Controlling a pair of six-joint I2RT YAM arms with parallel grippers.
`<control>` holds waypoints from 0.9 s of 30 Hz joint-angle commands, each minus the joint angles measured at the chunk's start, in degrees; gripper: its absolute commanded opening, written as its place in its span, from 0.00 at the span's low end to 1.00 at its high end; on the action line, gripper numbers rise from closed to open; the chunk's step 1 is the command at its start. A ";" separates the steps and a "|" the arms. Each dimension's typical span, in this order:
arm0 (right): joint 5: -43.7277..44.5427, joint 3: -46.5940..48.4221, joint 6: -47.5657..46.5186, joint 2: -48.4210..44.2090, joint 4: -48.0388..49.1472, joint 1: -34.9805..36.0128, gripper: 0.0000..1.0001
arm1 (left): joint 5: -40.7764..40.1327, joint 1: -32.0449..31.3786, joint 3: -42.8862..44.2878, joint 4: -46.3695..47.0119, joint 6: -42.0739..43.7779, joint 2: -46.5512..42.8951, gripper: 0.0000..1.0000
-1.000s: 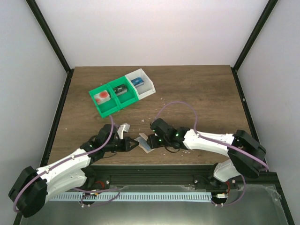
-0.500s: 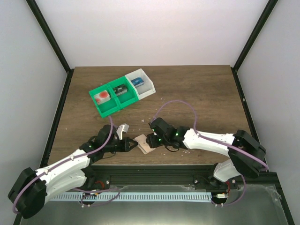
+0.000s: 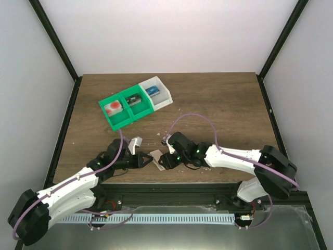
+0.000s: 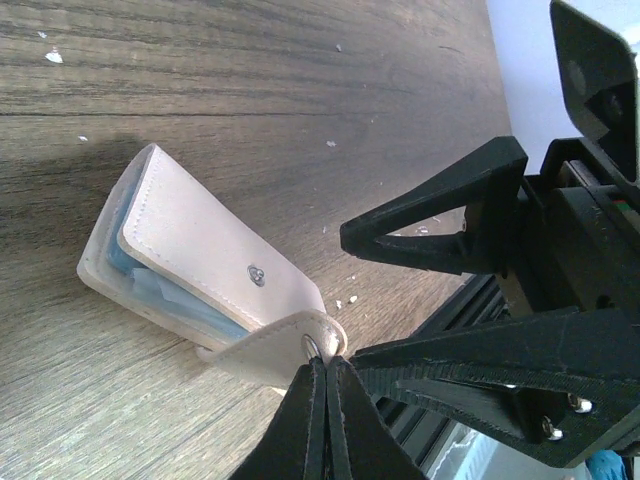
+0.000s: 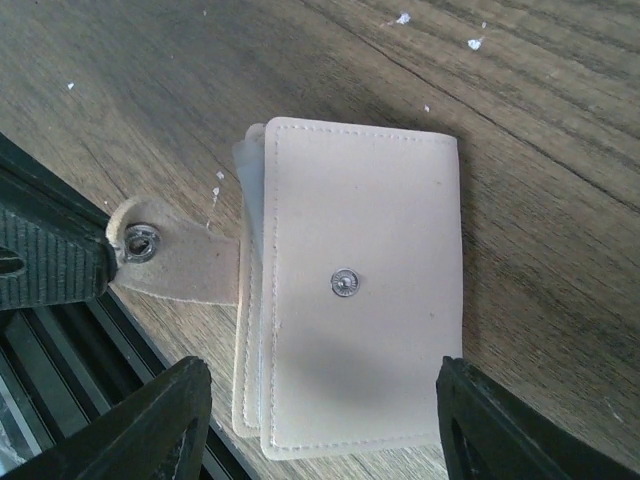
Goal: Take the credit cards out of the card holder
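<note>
The card holder lies closed on the table near the front edge, pale with tan stitched edging and a metal snap; it also shows in the left wrist view and the right wrist view. Bluish clear plastic sleeves show only as edges inside it. My left gripper is shut on the holder's tan tab, by its snap ring. My right gripper is open just above the holder, its fingers straddling it and not touching.
A green bin with a red-orange item and a dark item stands at the back left. A white bin joined to it holds a small blue item. The black front rail runs right beside the holder. White crumbs dot the wood.
The holder has turned slightly, its tan face now showing from above. My right gripper has shifted a little toward the front edge over it. My left gripper stays at the tab.
</note>
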 commanded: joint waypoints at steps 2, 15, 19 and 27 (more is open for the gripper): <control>-0.93 -0.56 -1.63 1.18 2.03 0.97 0.63 | 0.72 0.15 0.10 1.53 -0.39 -0.54 0.00; 2.03 3.16 -2.51 5.51 0.21 2.21 0.62 | 1.00 0.16 0.85 1.78 -0.75 -0.32 0.00; 4.43 3.17 -2.07 4.73 0.06 2.24 0.57 | 1.01 0.18 1.07 1.71 -0.76 -0.50 0.00; 6.24 2.78 -0.81 3.94 0.41 2.22 0.43 | 1.38 0.17 1.23 1.22 -0.08 -0.15 0.00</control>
